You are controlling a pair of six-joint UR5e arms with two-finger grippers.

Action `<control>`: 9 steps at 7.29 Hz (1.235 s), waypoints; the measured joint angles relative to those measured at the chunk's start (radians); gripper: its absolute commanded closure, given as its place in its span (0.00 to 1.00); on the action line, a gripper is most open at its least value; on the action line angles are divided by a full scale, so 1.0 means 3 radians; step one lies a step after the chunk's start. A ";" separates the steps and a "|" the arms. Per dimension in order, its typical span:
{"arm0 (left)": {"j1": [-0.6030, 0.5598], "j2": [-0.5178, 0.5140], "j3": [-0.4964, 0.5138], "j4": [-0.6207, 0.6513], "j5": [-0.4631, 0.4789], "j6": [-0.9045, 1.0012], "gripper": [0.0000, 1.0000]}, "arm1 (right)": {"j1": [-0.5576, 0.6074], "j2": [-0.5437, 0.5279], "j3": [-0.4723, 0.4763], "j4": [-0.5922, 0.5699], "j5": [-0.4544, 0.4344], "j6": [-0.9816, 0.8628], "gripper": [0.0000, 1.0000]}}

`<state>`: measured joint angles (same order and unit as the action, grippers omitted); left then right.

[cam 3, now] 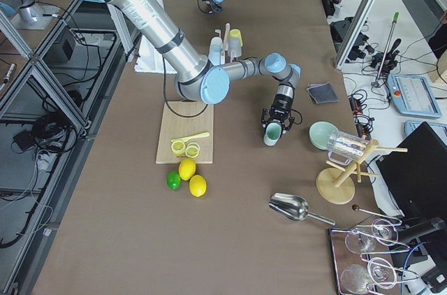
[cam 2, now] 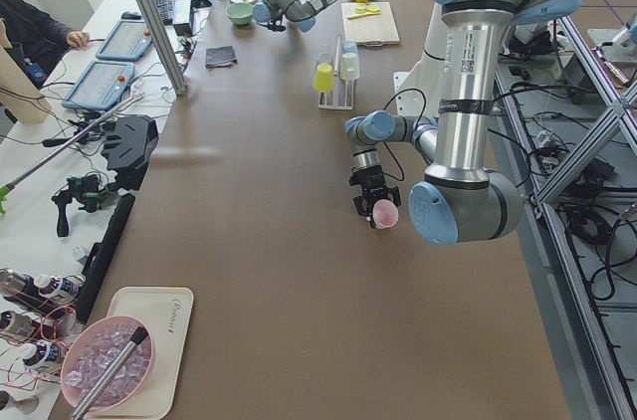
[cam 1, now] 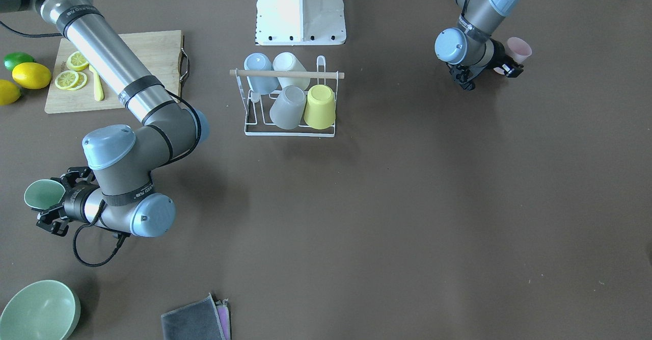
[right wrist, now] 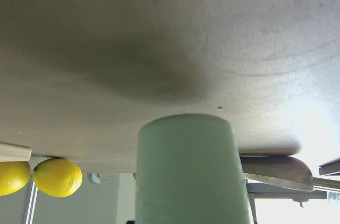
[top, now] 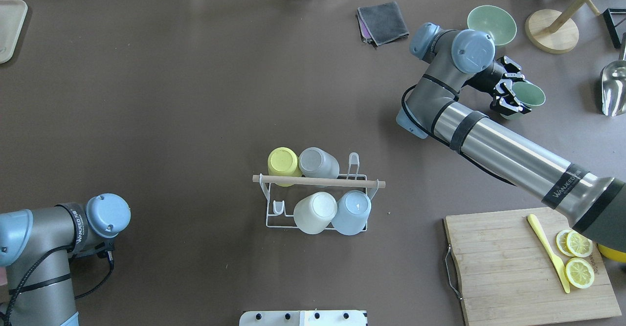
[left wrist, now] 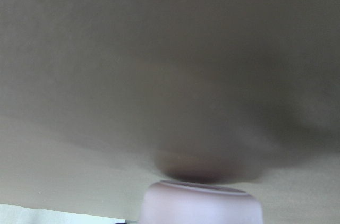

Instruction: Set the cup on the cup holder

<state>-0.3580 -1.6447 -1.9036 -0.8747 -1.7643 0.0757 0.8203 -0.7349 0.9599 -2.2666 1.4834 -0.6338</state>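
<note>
Right gripper (cam 1: pixel 57 200): its fingers are clamped on the green cup (cam 1: pixel 43 194), at the left edge of the front-facing view. The cup is held roughly upright with the mouth turned up.
Left gripper (cam 1: pixel 509 66): it is closed on the pink cup (cam 1: pixel 520 49), in the upper right of the same view.
Cup holder (cam 1: pixel 290 132): it is set at the centre of the tabletop (cam 1: pixel 407 202), well apart from both grippers. Four cups are already hung on it: the blue cup (cam 1: pixel 259 70) and white cup (cam 1: pixel 290 69) behind the wooden rod (cam 1: pixel 326 75), and the grey cup (cam 1: pixel 288 106) and yellow cup (cam 1: pixel 321 106) in front of it. Bare prongs are seen at both ends.
Risk, the rod: the rod is laid across the top, so a held cup could be caught on it if brought straight down.
Risk, the neighbours: little room is left, and the grey or blue cup could be knocked off by a wide approach.
Risk, the tilt: the green cup must be turned mouth-down first, and it could be slipped in the fingers by that turn.
Risk, both arms: a clash is likely if both are sent to the holder together.
Right arm pose: it is stretched from the upper left of the front-facing view and sharply folded at the elbow, with the wrist turned outward.
Left arm pose: it is kept folded close to the base.
</note>
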 measured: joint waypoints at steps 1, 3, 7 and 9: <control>-0.0020 0.0039 -0.0128 0.0012 -0.0001 0.0015 0.39 | 0.0032 -0.0046 0.0242 -0.0067 0.0006 -0.0005 0.60; -0.0231 0.0060 -0.0365 0.0043 0.0002 0.0084 0.40 | 0.0097 -0.0234 0.0975 -0.0122 0.0133 0.0014 0.60; -0.1072 -0.0469 -0.0392 0.0102 0.0015 0.0358 0.40 | 0.0217 -0.0381 0.2320 -0.0085 0.1005 0.0090 0.60; -0.1393 -0.0832 -0.0390 0.0186 0.0019 0.0396 0.40 | 0.0284 -0.0608 0.2879 0.0170 0.1628 0.0246 0.61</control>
<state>-0.7758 -1.8944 -2.0206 -0.8188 -1.7588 0.1946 0.9056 -0.9172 1.8236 -2.2156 1.9719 -0.5599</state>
